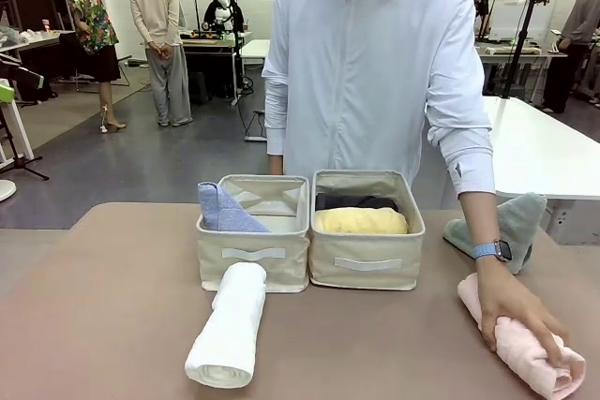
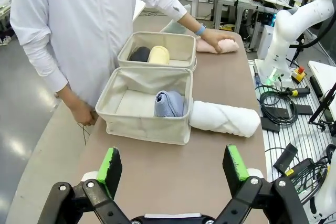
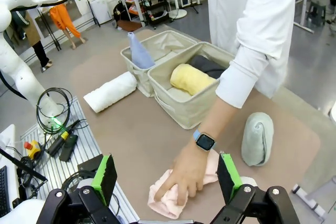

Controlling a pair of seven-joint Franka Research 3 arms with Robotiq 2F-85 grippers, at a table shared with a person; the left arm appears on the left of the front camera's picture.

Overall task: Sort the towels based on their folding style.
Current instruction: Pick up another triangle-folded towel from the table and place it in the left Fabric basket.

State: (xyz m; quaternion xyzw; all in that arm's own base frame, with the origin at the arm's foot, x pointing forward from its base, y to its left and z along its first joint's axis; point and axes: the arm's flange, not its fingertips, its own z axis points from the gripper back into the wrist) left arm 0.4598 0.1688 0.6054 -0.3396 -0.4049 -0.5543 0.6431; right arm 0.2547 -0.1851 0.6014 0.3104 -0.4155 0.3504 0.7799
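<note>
While a hand [image 1: 514,311] lies palm-down on the pink towel [image 1: 527,369], left gripper [image 2: 172,164] gapes; right gripper [image 3: 166,174] too.

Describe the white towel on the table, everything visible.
The white towel is terry cloth rolled into a thick cylinder, spiral showing at its near end. It lies on the brown table, far end against the front wall of the beige bin holding the light blue towel, near end towards the robot. Nothing else touches it.
</note>
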